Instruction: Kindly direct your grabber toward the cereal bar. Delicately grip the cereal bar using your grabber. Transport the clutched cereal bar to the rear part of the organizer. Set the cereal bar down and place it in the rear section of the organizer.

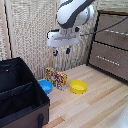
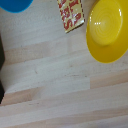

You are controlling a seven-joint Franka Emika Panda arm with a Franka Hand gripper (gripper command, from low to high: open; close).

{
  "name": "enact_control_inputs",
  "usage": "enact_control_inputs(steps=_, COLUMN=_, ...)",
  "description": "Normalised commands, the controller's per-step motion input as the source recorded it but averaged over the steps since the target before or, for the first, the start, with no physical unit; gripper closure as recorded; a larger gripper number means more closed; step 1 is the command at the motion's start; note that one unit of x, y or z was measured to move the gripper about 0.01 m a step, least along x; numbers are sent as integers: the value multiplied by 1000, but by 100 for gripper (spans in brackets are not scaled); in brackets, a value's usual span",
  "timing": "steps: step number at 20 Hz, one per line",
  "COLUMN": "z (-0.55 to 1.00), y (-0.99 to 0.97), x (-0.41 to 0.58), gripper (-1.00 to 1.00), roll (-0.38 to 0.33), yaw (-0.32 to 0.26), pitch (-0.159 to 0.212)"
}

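Exterior view
Tool: the tool point(image 1: 61, 51) is seen hanging in the air under the white arm, well above the surface; its two small dark-blue fingers point(image 1: 68, 50) are held apart and nothing is pinched between them.
Cereal bar: the cereal bar point(image 1: 56, 78) is seen standing on its edge on the wooden surface point(image 1: 95, 107), below the tool, between the two bowls and a little behind them.
Blue bowl: a blue bowl point(image 1: 45, 86) is placed just beside the cereal bar, on the exterior view's left of it, near the corner of the organizer.
Yellow bowl: a yellow bowl point(image 1: 78, 87) is placed on the exterior view's right of the cereal bar, near it.
Organizer: the organizer point(image 1: 20, 96) is seen at the exterior view's left; a partition divides it into two sections, and nothing can be seen inside them.
Drawer cabinet: a brown drawer cabinet point(image 1: 111, 47) is standing at the exterior view's right.

Wrist view
Tool: the fingers are not shown here.
Cereal bar: only a part of the cereal bar point(image 2: 71, 14) is shown, cut by the edge of the picture, with red letters on yellow.
Yellow bowl: the yellow bowl point(image 2: 107, 30) is seen from above, just beside the cereal bar.
Blue bowl: only a small piece of the blue bowl point(image 2: 15, 4) is visible.
Surface: pale wooden boards point(image 2: 60, 85) fill the rest.
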Motion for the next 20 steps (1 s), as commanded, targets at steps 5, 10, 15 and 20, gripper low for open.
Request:
enact_control_inputs(steps=5, z=-233, y=-2, x=554, gripper=-100, roll=0, yaw=21, pitch=0)
enact_control_inputs(steps=10, z=-293, y=0, x=759, gripper=-100, roll=0, yaw=24, pitch=0)
enact_control_inputs(steps=15, z=-321, y=0, x=457, gripper=-100, roll=-20, yaw=8, pitch=125)
enact_control_inputs(steps=20, z=-382, y=0, x=260, gripper=-100, roll=-70, yaw=43, pitch=204)
